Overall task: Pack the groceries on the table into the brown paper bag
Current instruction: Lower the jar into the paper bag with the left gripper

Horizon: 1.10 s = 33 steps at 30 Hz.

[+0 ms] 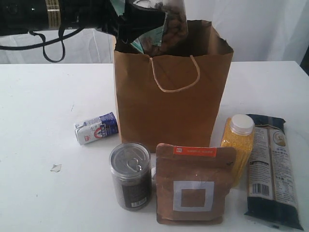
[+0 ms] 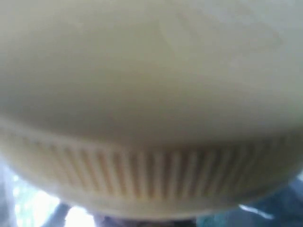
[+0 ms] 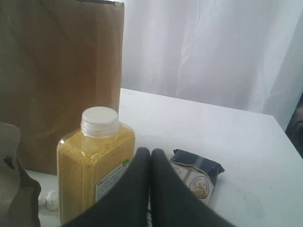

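Bag [image 1: 169, 111] mouth looks plugged by the jar [image 1: 174, 21] (murky up there); surface [image 1: 34, 111] open left, pouch [image 1: 195, 169] and bottle [image 1: 236, 145] crowding right.

You had a brown paper bag [image 1: 169, 106] and a white table [image 1: 34, 121]. Your pouch [image 1: 195, 186] was brown with orange strip and white square; bottle [image 1: 237, 145] yellow, white-capped; packet [image 1: 273, 169] dark blue; jar lid [image 2: 151, 118] ribbed pale gold.

A white curtain [image 1: 270, 29] hangs in soft folds behind the table [image 1: 34, 145], closing off the whole back of the scene. Pale, even light lies on the white tabletop. A narrow dark strip [image 1: 305, 62] shows at the curtain's right edge.
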### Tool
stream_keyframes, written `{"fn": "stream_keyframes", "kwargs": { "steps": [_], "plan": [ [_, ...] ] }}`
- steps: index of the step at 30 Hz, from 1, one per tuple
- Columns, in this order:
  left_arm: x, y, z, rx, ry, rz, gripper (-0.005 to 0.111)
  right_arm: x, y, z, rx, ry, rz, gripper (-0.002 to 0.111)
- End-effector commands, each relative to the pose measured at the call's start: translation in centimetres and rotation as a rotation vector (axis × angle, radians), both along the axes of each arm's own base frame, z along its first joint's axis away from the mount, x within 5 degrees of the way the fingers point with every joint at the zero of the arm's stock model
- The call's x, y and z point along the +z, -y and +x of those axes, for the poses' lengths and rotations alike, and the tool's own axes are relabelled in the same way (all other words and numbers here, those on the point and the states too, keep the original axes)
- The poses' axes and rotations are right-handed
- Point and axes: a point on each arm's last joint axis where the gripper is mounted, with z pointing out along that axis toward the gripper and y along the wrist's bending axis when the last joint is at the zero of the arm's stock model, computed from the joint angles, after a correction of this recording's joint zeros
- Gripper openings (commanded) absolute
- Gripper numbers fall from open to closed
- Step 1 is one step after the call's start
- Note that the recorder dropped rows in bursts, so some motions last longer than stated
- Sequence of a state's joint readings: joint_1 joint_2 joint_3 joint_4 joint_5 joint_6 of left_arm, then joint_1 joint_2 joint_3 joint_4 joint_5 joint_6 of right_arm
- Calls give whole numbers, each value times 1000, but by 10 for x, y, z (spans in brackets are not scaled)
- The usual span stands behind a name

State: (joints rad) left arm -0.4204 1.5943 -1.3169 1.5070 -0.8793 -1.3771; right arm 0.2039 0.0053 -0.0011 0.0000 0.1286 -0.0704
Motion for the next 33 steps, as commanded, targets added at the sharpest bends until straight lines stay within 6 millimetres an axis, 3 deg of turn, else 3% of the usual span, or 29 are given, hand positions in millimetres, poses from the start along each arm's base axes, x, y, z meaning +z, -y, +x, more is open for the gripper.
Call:
{"fn": "stream_keyframes", "kwargs": {
  "steps": [1,8,12,33],
  "plan": [
    [25,0,3,-26,35,-15,0,1,0,0,-6,15,-2,0],
    [29,-4,13,-103,23,43,0,1,0,0,-6,15,-2,0],
    [17,-5,22,-94,-19,63,0,1,0,0,-6,15,-2,0],
    [14,-15,30,-74,-25,65,0,1,0,0,-6,15,-2,0]
  ]
}}
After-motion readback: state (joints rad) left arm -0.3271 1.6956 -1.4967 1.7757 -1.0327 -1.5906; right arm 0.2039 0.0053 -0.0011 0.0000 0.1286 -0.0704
